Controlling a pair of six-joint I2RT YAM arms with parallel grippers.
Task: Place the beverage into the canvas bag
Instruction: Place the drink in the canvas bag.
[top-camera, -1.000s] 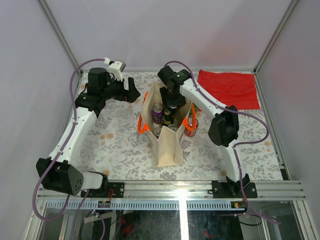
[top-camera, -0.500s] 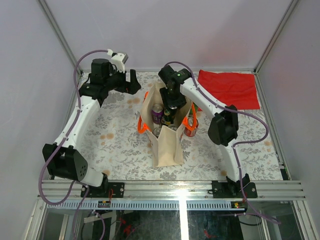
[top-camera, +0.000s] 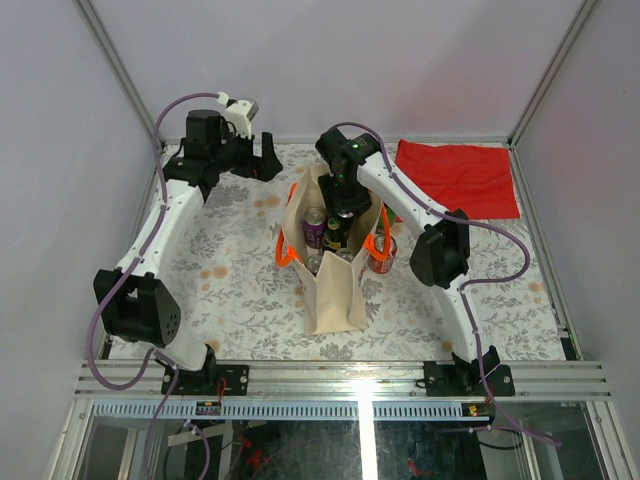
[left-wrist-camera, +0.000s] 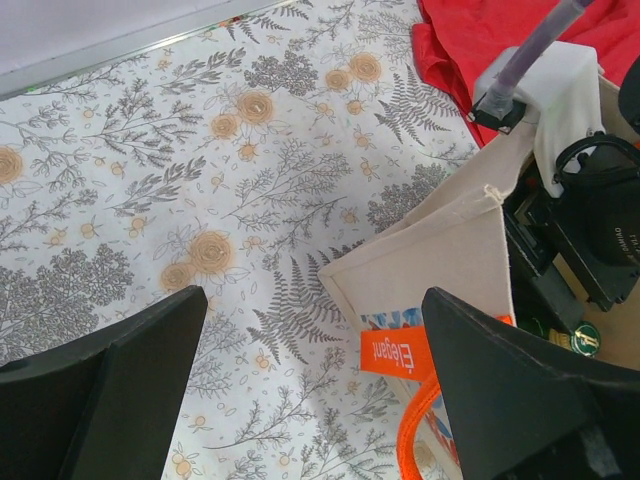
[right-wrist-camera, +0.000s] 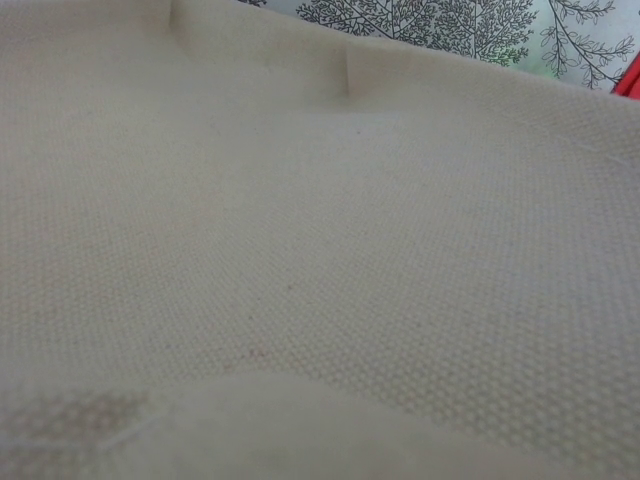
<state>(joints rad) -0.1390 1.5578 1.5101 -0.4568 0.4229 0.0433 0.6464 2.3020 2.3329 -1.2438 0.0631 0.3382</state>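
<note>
Several cans (top-camera: 315, 228) crowd the canvas bag (top-camera: 335, 295); left gripper (top-camera: 266, 158) spread apart nearby; right gripper (top-camera: 345, 203) inside, state unclear.

The beige canvas bag (right-wrist-camera: 320, 260) fills nearly the whole view, close enough that its weave shows thread by thread. Two short creases (right-wrist-camera: 345, 78) run down from its far edge, one at the left and one near the middle. Beyond that edge is a narrow strip of the bench (right-wrist-camera: 440, 25), covered in a grey leaf-and-branch print. A sliver of red cloth (right-wrist-camera: 634, 82) touches the right border. The near left corner is blurred and darker.
</note>
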